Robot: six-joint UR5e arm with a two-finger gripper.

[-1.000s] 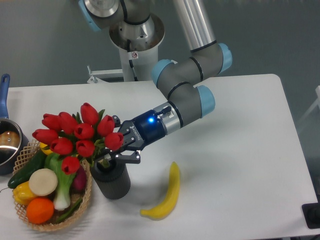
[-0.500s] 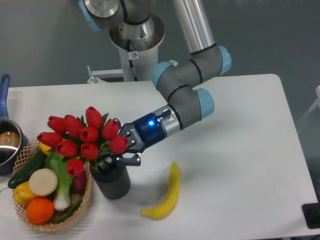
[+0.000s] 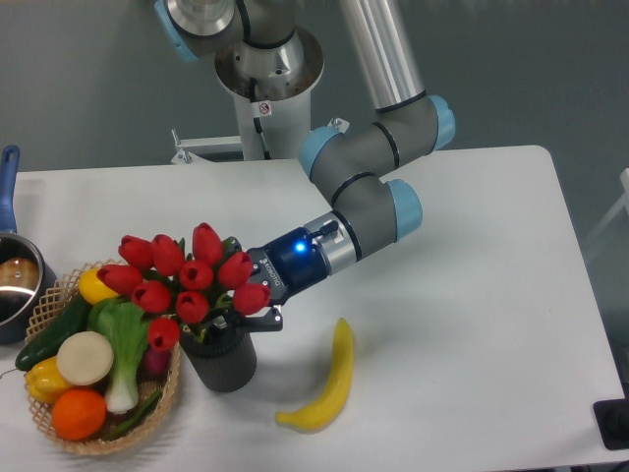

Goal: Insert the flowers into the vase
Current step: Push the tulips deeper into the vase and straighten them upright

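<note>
End effector: we found it at the end of the arm, reaching toward 8 o'clock; its fingers were closed on the flowers' stems just above the vase, though the blooms hid part of the grip.
Flowers: we saw the red bunch standing over the vase mouth, heads fanned toward 10 and 11 o'clock from the end effector, some of them overhanging the basket.
Vase: we placed the dark grey cylinder on the table at about 7 o'clock from the end effector, close below it, upright, its opening mostly covered by leaves and stems.
Key relation: we judged the stems' long axis ran from the vase mouth up toward 11 o'clock, nearly upright and leaning a little left, with the lower stem ends at or inside the rim; how deep they sat we could not tell.
Coming move: we reckoned it called for lowering toward 6 o'clock along that axis, then letting go once the stems were seated.
Risk: we thought the bunch, wider than the vase, might tip toward the basket at 9 o'clock on release.
Neighbours: we noted a banana on the table at 4 o'clock from the vase, apart from it, and a pot at the far left edge.
</note>
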